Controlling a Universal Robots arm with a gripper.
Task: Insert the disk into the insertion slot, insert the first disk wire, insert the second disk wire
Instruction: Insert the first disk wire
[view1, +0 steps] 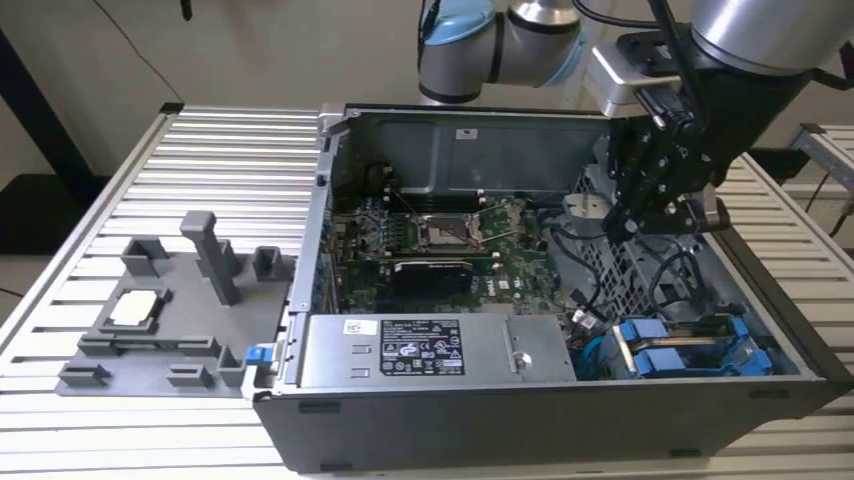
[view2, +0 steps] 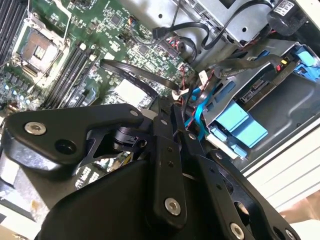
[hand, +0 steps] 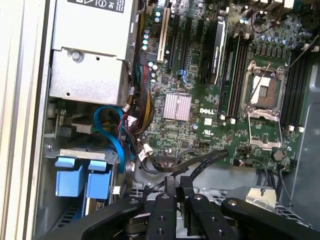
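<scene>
While hanging above the drive cage (view1: 627, 260) inside the computer case (view1: 534, 420), the gripper (view1: 657, 222) has fingers pressed together on something thin, with the disk (view1: 681, 350) seated below.

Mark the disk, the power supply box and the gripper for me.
disk (view1: 694, 350), exterior view, blue carrier frame.
power supply box (view1: 414, 352), exterior view, top face by the label.
gripper (view1: 663, 212), exterior view, between its fingertips.

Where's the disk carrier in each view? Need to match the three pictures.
Exterior view: disk carrier at the case's near corner, to the exterior view's right of the silver box.
Second wrist view: disk carrier in the grey cage, beside the blue cable.
First wrist view: disk carrier by the blue cable.
Shared landmark: CPU socket.
</scene>
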